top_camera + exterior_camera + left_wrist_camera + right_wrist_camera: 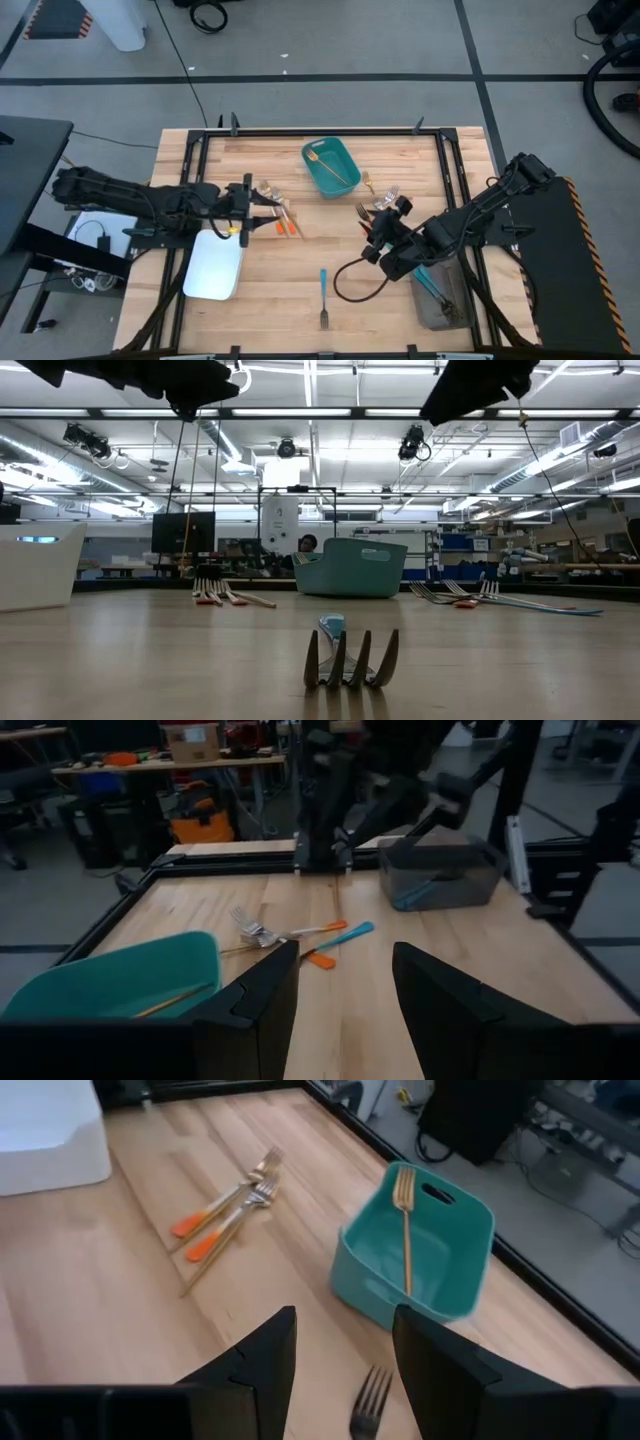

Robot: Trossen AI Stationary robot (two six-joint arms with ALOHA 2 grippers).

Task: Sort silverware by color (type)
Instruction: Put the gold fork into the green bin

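Nearest, alone by the worktop's near edge: blue-handled fork [350, 660], tines toward that edge, handle pointing at the middle. Not yet sorted, by the look of it.

Toward the far edge, around its middle: teal bin [380, 1285] with one gold fork [404, 1230] lying inside. Probably the place chosen for the all-gold pieces.

Toward the left edge: orange-handled forks [283, 222] in a loose bunch, with what look like gold pieces among them, just beside the white tray [214, 265] near the left near corner. Nothing visible in that tray. Likely meant for the orange set, given how close the bunch lies.

Toward the right near corner: grey tray [440, 308] already holding a blue-handled utensil [430, 282]. Presumably the blue pile's home.

Right of the bin: mixed cluster of forks [385, 198], orange, blue and gold together, unsorted.

Left gripper [262, 215] hovering above the orange bunch, jaws partly open, grasping nothing. Well placed for a first pick there.

Right gripper [378, 228] poised above the mixed cluster, jaws likewise released and empty, aimed across the worktop at the bin and the orange forks.
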